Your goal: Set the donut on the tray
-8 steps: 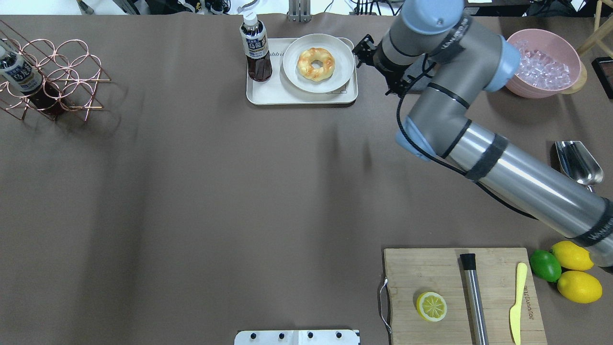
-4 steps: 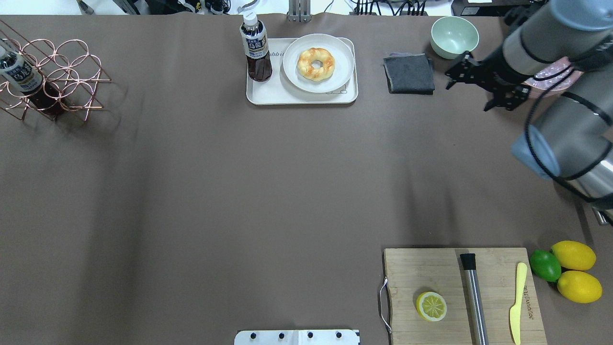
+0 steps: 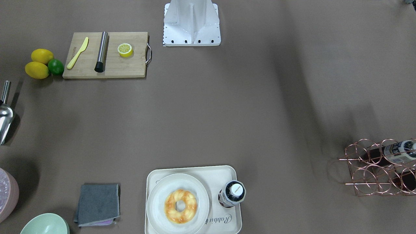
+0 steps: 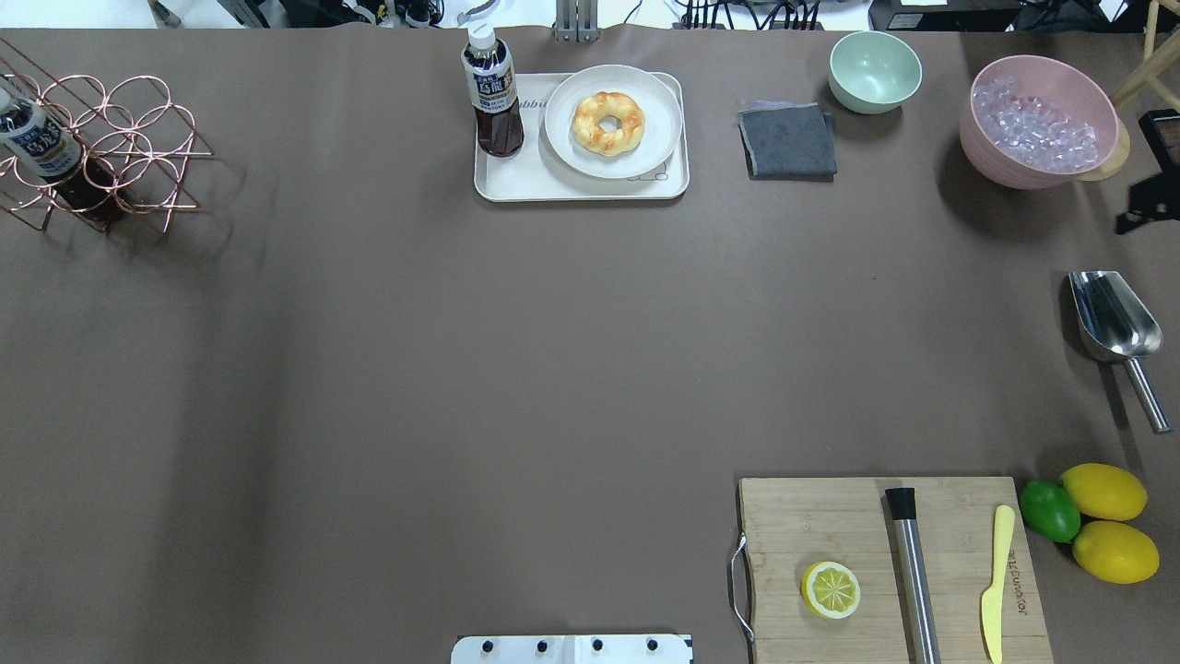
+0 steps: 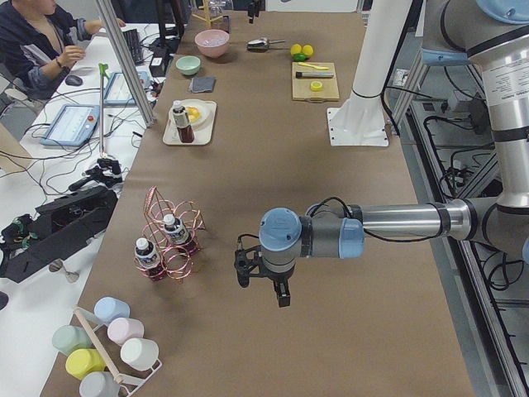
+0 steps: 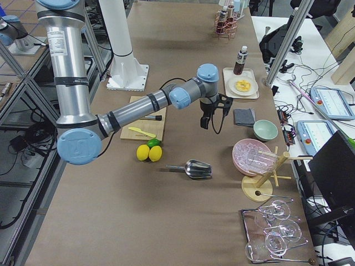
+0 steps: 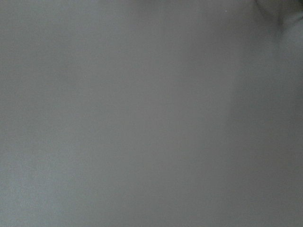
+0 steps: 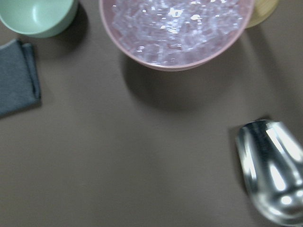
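The donut [image 4: 607, 122] lies on a round off-white plate [image 4: 562, 138] that stands on the cream tray [image 4: 516, 184] at the table's far middle. It also shows in the front-facing view [image 3: 180, 206], with the tray [image 3: 195, 170] under the plate. My right gripper [image 6: 209, 117] hangs high over the table near the pink ice bowl, far from the tray; only a dark bit shows at the overhead view's right edge, and I cannot tell if it is open. My left gripper [image 5: 261, 288] hovers near the copper rack; I cannot tell its state.
A tea bottle [image 4: 491, 92] stands on the tray's left. A grey cloth [image 4: 788, 140], green bowl [image 4: 874, 72], pink ice bowl [image 4: 1037, 124] and metal scoop [image 4: 1111, 318] lie to the right. A cutting board [image 4: 784, 516] with a lemon half is near right. A copper rack [image 4: 101, 152] stands far left.
My right arm has swung from beside the tray to the right and almost out of the overhead view. The donut, plate and tray have not moved.
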### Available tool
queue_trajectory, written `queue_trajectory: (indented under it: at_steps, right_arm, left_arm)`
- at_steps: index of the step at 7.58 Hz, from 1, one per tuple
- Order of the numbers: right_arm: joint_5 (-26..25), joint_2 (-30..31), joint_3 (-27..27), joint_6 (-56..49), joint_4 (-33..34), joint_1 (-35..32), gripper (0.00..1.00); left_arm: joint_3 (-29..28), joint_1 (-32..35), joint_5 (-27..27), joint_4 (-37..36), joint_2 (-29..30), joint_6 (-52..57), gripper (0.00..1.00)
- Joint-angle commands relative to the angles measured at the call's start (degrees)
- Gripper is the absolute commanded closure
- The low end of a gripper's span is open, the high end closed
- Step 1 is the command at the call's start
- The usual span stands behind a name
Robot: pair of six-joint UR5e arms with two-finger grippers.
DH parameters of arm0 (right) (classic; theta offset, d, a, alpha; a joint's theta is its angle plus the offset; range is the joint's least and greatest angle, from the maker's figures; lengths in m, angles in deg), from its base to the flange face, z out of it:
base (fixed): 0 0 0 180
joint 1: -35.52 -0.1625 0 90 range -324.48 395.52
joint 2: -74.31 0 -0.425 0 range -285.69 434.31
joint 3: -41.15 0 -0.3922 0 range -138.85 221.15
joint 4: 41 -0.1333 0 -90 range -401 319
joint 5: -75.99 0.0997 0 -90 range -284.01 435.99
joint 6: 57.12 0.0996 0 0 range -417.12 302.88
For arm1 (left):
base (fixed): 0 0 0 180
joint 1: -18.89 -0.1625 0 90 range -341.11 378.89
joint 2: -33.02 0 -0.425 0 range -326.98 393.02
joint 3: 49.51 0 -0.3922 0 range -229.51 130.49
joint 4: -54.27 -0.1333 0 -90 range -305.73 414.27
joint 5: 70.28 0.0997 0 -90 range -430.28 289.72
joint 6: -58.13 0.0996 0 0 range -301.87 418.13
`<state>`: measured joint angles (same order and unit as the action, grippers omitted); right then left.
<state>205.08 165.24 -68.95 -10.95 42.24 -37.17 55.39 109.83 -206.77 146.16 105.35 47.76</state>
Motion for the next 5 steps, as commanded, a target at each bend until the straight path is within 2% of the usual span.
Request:
queue_trajectory:
  at_steps: [1, 2, 3, 4, 5]
  right_arm:
    - [1.0, 11.9, 1.5, -29.7, 0.2, -11.2, 0.0]
    - [1.0, 13.9, 1.8, -36.0, 1.0, -14.0, 0.0]
    - [1.0, 13.9, 1.6, -41.5, 4.9, -16.6, 0.0]
    - [0.9, 13.5, 1.6, -45.1, 7.7, -17.7, 0.0]
    - [1.0, 13.6, 1.5, -45.3, 7.8, -18.1, 0.0]
  left_arm:
    - [0.1, -0.6, 0.0, 0.0, 0.0, -0.1, 0.01]
    - [0.0, -0.6, 0.0, 0.0, 0.0, -0.1, 0.01]
    - [0.0, -0.6, 0.0, 0.0, 0.0, 0.0, 0.01]
    - [0.0, -0.6, 0.0, 0.0, 0.0, 0.0, 0.01]
    - [0.0, -0.6, 0.0, 0.0, 0.0, 0.0, 0.01]
